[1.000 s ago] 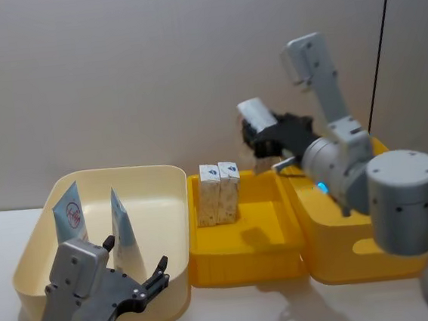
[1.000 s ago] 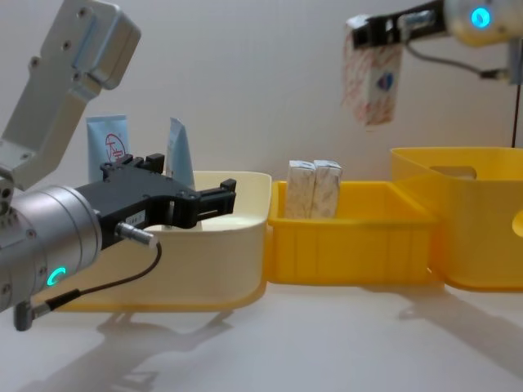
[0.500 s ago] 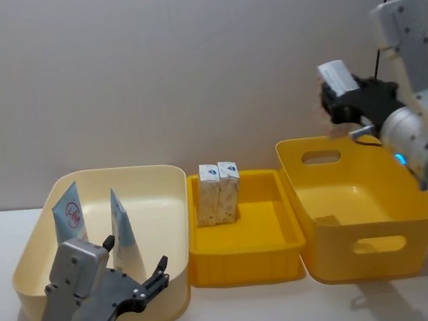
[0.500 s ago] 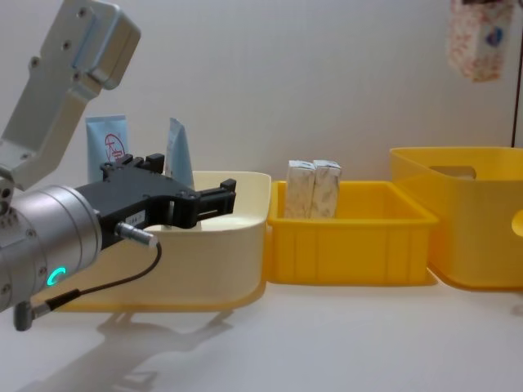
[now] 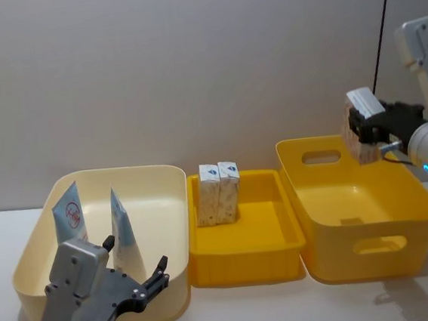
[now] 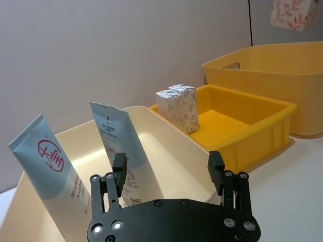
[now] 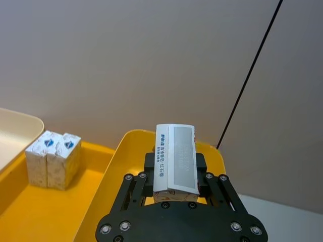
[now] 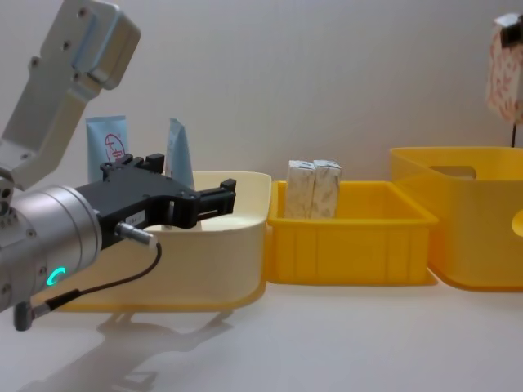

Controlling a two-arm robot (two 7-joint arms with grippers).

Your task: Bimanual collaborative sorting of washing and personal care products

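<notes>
Two pale-blue squeeze tubes [image 5: 71, 212] [image 5: 123, 226] stand in the cream tub [image 5: 172, 233] on the left. A pair of marbled cartons [image 5: 219, 193] stands upright in the shallow yellow tray [image 5: 247, 267]. My right gripper [image 5: 370, 126] is shut on a third marbled carton [image 5: 360, 107], held in the air over the back of the deep yellow basket [image 5: 404, 248]; the right wrist view shows this carton [image 7: 175, 151] clamped between the jaws. My left gripper [image 5: 146, 284] hovers open by the cream tub's front rim, with nothing between its fingers [image 6: 119, 169].
The three containers stand side by side along the back of the white table [image 5: 288, 305], close to the grey wall. A black cable [image 5: 383, 23] hangs down the wall behind the basket. Bare tabletop lies in front of the containers.
My right arm has carried the carton rightward, from above the tray's back edge to over the deep yellow basket. The left arm has not moved.
</notes>
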